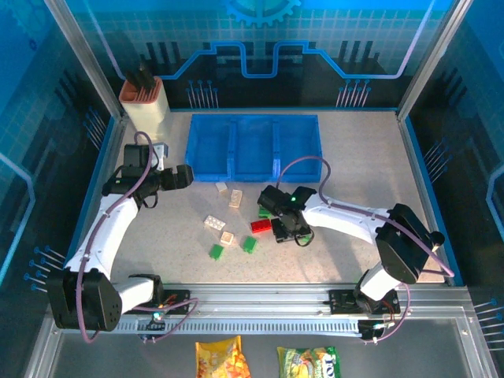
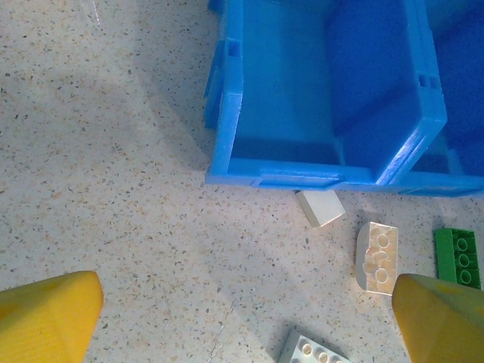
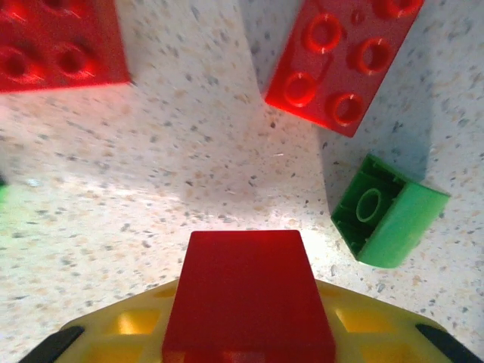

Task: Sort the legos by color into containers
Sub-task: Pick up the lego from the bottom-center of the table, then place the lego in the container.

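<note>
- Pinching a small red studded plastic brick [image 3: 249, 291] between its yellow pads, the right gripper [image 1: 290, 230] sits low over the speckled tabletop [image 3: 189, 174]. The pick looks made, the carry not yet begun.
- Just ahead of it lie two loose red bricks [image 3: 340, 60], and a green brick [image 3: 386, 219] is tipped over at one side. All are apart from the held one.
- Farther ahead, past the scattered pieces, stands the opaque blue three-bin plastic tray [image 1: 231, 150].
- The next move, as I judge it, calls for a straight lift clear of these neighbours, a carry over the tray's near wall, and a release into whichever bin is to take red.
- The left gripper [image 2: 242, 325] hovers with fingers spread wide and nothing between them. Two cream bricks [image 2: 376, 255] lie ahead of it, near the tray's wall.
</note>
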Robot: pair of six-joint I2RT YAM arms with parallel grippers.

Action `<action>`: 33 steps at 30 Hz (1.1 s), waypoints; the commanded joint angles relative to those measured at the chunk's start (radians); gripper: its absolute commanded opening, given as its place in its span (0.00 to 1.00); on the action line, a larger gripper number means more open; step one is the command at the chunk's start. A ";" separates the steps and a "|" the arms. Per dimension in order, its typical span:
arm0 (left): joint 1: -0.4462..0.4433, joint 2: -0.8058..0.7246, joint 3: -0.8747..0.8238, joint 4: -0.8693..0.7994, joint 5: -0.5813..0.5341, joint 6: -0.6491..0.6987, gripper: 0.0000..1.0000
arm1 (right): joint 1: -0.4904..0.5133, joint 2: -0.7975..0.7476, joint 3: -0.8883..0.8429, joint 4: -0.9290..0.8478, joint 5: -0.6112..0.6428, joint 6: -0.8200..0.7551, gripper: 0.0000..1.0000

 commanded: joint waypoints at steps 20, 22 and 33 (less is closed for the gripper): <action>0.008 -0.030 -0.016 0.012 -0.012 0.041 0.99 | -0.344 0.185 0.465 -0.118 -0.011 -0.318 0.37; 0.008 -0.032 -0.016 0.011 -0.015 0.044 0.99 | -0.370 0.225 0.509 -0.115 -0.011 -0.334 0.37; 0.008 -0.031 -0.020 0.003 -0.023 0.048 0.99 | -0.489 0.448 0.688 -0.022 -0.043 -0.396 0.36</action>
